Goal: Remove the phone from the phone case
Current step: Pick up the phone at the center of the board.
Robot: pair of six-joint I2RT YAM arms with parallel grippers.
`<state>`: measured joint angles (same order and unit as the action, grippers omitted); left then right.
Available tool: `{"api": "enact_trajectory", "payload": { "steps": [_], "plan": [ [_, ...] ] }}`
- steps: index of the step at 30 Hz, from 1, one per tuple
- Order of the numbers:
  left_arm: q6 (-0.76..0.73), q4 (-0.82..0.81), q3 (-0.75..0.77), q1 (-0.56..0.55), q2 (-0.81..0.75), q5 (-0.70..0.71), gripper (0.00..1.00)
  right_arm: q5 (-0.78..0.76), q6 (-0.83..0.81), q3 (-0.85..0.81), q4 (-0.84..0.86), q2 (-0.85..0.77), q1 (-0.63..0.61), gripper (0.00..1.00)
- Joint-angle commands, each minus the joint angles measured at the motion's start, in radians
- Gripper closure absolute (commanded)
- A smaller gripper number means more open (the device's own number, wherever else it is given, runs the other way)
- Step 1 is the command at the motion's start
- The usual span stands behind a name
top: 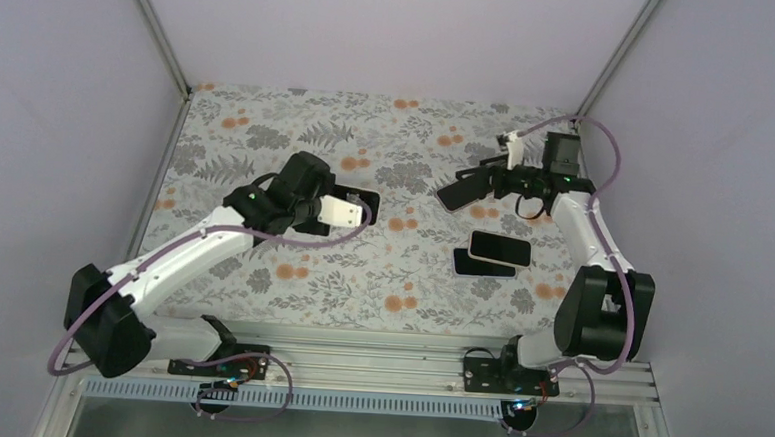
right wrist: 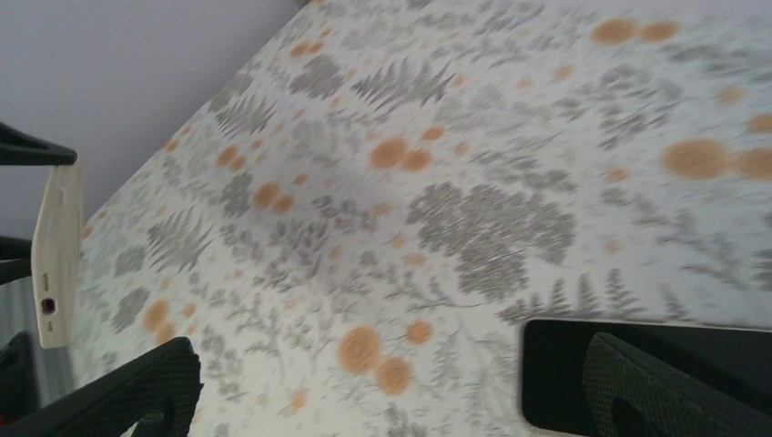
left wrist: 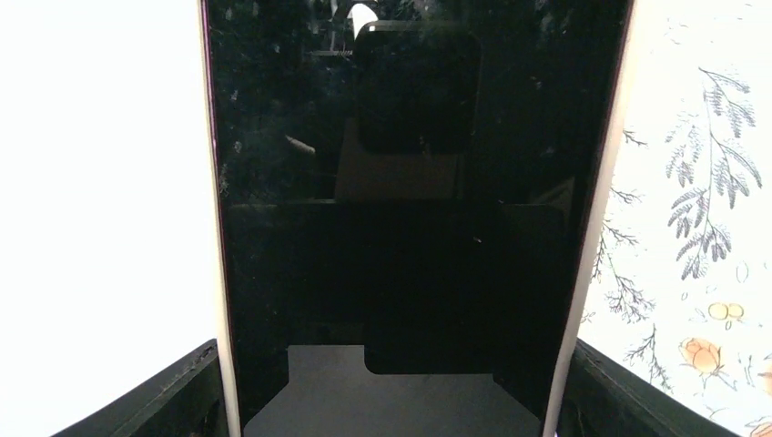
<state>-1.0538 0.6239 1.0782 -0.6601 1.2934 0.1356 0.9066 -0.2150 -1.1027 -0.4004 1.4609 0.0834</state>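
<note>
My left gripper (top: 362, 207) is shut on a phone (top: 367, 198) with a black screen and a pale rim, held up over the table's middle left. In the left wrist view the phone (left wrist: 401, 182) fills the frame between my two black fingers (left wrist: 177, 396). I cannot tell whether its pale rim is a case. My right gripper (top: 457, 192) is open and empty, raised at the back right and pointing left. In the right wrist view its fingers (right wrist: 137, 387) stand wide apart over the floral cloth.
Two more flat devices lie right of centre: one with a pale rim (top: 499, 247) partly on a black one (top: 476, 266). A dark device (right wrist: 560, 373) shows under my right finger in the right wrist view. Purple walls enclose the table.
</note>
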Motion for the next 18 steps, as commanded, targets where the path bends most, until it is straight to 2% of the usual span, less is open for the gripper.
{"api": "enact_trajectory", "payload": {
  "steps": [1, 7, 18],
  "plan": [
    [-0.239, -0.108, -0.058, -0.047, -0.094, 0.022, 0.55, 0.018, -0.049, -0.063, -0.134, 0.034, -0.088, 0.0],
    [-0.37, -0.162, -0.107, -0.107, -0.138, 0.071, 0.56, 0.01, -0.076, -0.114, -0.23, 0.076, -0.209, 0.02],
    [-0.504, -0.231, -0.169, -0.185, -0.185, 0.131, 0.57, 0.027, -0.08, -0.19, -0.319, 0.156, -0.414, 0.16]
  ]
}}
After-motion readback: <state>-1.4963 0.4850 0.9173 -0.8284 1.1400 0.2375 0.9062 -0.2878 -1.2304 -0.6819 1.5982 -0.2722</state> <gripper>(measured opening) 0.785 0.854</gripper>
